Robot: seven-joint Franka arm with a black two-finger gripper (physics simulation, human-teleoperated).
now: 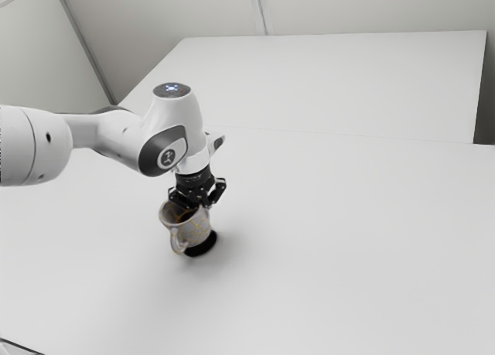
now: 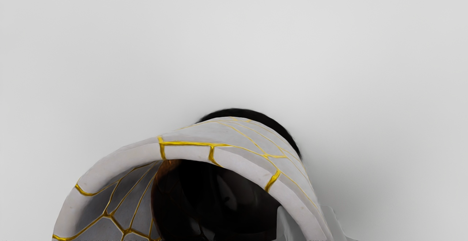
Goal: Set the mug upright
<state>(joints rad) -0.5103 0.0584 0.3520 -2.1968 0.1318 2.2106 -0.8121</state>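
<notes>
The gripper (image 1: 198, 205) pinches the wall of the gold-veined mug (image 1: 192, 230), one finger inside, one outside. The mug tilts on the near white table (image 1: 332, 254), left of the exterior view's middle, mouth leaning left.

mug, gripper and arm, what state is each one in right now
White ceramic-looking mug with gold veins: tilted, not upright; mouth uncovered.
Black two-finger gripper: shut on the mug's wall at the rim, one finger inside, one outside.
White jointed arm: bent, its hand end pointing down.
</notes>
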